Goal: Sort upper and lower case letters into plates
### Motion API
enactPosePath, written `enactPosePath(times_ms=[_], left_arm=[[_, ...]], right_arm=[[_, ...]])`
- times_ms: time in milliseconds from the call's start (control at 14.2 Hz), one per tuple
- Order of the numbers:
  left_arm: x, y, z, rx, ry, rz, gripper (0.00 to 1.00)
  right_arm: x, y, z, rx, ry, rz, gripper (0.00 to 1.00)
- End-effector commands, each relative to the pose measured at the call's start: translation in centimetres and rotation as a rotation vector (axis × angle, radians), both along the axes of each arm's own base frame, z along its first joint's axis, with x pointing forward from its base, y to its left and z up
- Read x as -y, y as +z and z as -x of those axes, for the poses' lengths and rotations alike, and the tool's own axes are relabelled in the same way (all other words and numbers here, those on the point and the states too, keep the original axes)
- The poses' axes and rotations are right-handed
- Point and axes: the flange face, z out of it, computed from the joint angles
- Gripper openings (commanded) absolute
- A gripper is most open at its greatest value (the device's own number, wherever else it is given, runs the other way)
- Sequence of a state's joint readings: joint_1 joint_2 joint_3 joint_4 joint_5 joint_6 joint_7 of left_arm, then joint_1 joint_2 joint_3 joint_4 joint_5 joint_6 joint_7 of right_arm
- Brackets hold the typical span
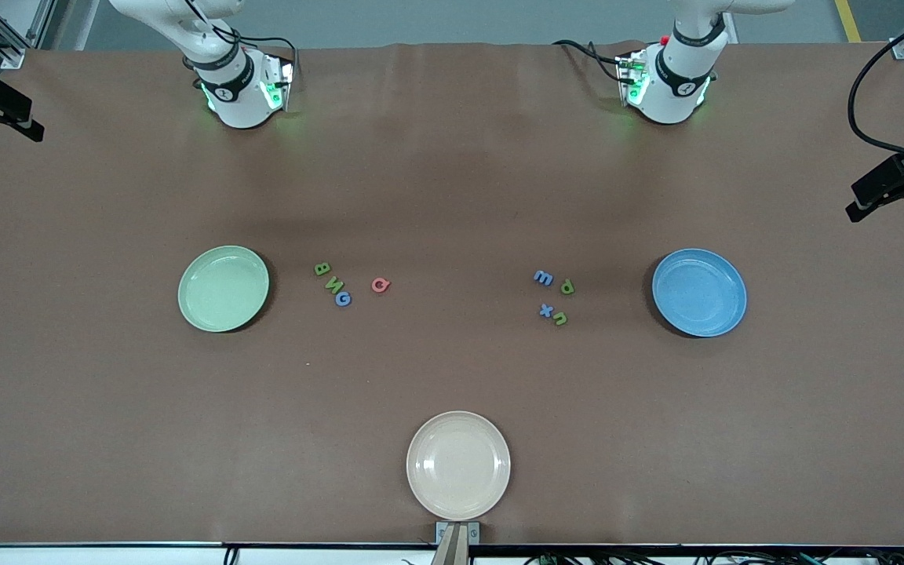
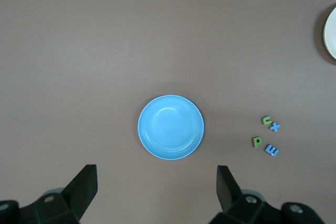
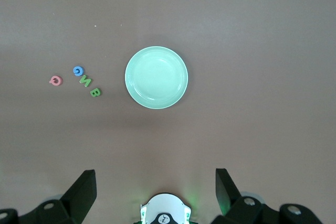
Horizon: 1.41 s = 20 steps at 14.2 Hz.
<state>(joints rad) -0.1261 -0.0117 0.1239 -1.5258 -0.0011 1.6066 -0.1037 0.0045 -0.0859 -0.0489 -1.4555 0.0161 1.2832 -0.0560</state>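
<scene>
Even, diffuse overhead lighting is seen across the brown table (image 1: 452,180), with a slightly paler sheen toward the arms' bases and no hard glare. Short, soft shadows are cast beside the pale green plate (image 1: 224,288) and the bright blue plate (image 1: 699,292), on the edges facing the table's middle. A green glow is thrown onto the table around both arm bases by their indicator lights. All three views are rendered in focus; the small letters are resolved cleanly. Slight darkening is noted at the front view's corners.
</scene>
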Motion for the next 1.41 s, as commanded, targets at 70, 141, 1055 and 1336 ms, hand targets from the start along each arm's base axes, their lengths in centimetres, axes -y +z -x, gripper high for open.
enactPosePath(times_ms=[70, 141, 1055, 1336], left_arm=[[-0.1, 0.4, 0.3, -0.01, 0.006, 0.019, 1.0], [-0.1, 0.4, 0.3, -0.01, 0.006, 0.019, 1.0], [10.3, -12.2, -1.2, -0.287, 0.022, 0.117, 1.0], [17.0, -19.1, -1.6, -0.307, 0.131, 0.045, 1.0]], right_arm=[[0.4, 0.3, 0.0, 0.001, 0.032, 0.007, 1.0], [0.4, 0.3, -0.1, 0.002, 0.032, 0.003, 1.0], [0.2, 0.4, 0.0, 0.006, 0.005, -0.035, 1.0], [-0.1, 0.5, 0.0, 0.003, -0.043, -0.028, 1.0]])
